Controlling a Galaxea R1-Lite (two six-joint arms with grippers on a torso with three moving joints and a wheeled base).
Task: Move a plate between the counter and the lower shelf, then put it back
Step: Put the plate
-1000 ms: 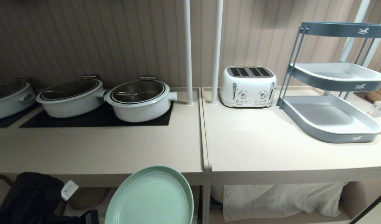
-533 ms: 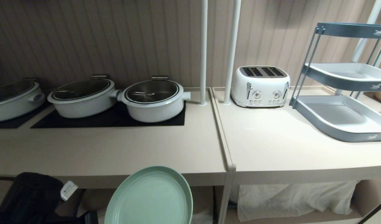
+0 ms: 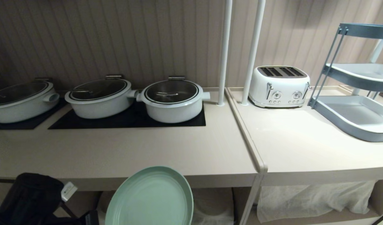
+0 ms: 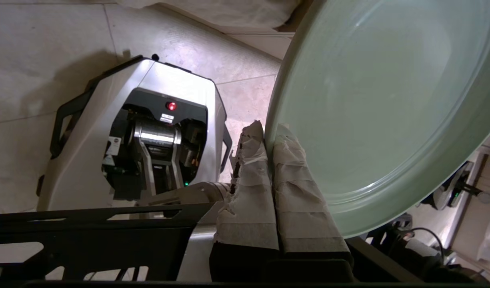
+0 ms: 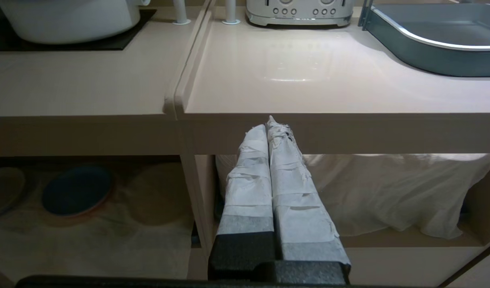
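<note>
We note three lidded white pots (image 3: 172,100) on the desk (image 3: 132,150). Left gripper (image 4: 269,140) fingers pinch the plate (image 3: 150,197) rim, tilted before the desk edge. Right gripper (image 5: 271,128) (fingers pressed together) appears only in its wrist view.

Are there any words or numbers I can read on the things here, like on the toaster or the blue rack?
No words or numbers can be read.
Toaster: dials and buttons, any marks too small to read.
White tag on the left arm: print too small to read.
Stickers on the robot base: too blurred to read.
Blue tiered rack: no readable label.
</note>
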